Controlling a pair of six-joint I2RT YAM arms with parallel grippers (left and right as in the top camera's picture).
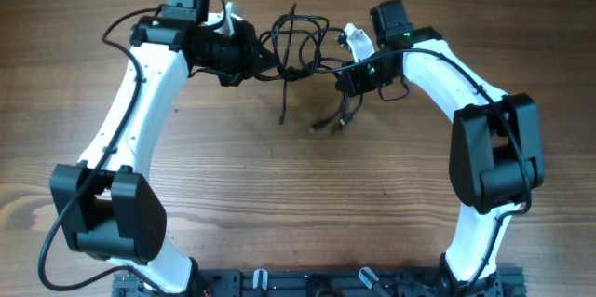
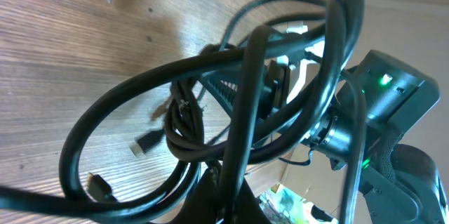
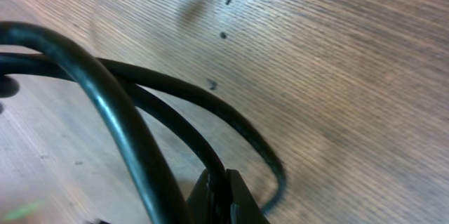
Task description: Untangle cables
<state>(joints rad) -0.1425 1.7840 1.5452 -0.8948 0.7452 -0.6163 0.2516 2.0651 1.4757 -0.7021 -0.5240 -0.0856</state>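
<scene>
At the table's far side, your left gripper point(image 1: 259, 58) and right gripper point(image 3: 223, 199) each pinched the tangled thin black cables point(image 1: 298, 41).

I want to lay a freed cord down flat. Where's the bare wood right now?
The widest free patch is the table centre, bordered by the left arm, the right arm and the base rail. It is crowded up top, where the cables bunch between the arm tips, loose ends trailing below.

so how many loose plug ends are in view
3 plugs on the near side of the cables: left plug, middle plug, right plug. More may hide in the tangle.
</scene>
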